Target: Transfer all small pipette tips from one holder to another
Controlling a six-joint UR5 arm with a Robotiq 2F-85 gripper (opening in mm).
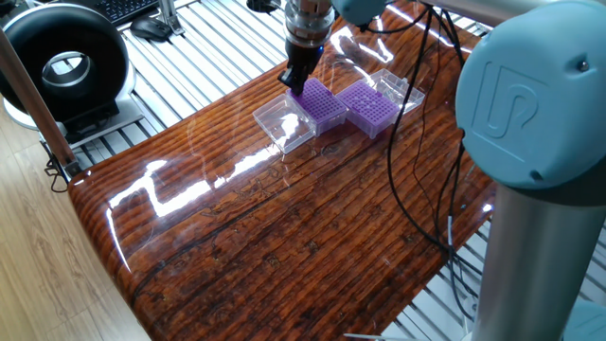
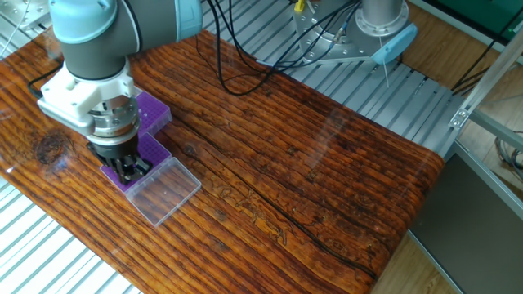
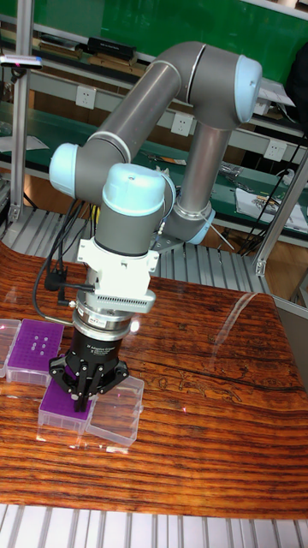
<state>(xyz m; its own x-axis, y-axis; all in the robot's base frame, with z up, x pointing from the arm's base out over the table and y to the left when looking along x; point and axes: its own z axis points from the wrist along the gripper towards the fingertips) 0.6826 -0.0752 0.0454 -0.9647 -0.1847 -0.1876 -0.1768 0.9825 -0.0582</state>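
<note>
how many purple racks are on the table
2: one rack directly under the pincer, beside a clear lid; the other rack next to it, farther from that lid.
</note>
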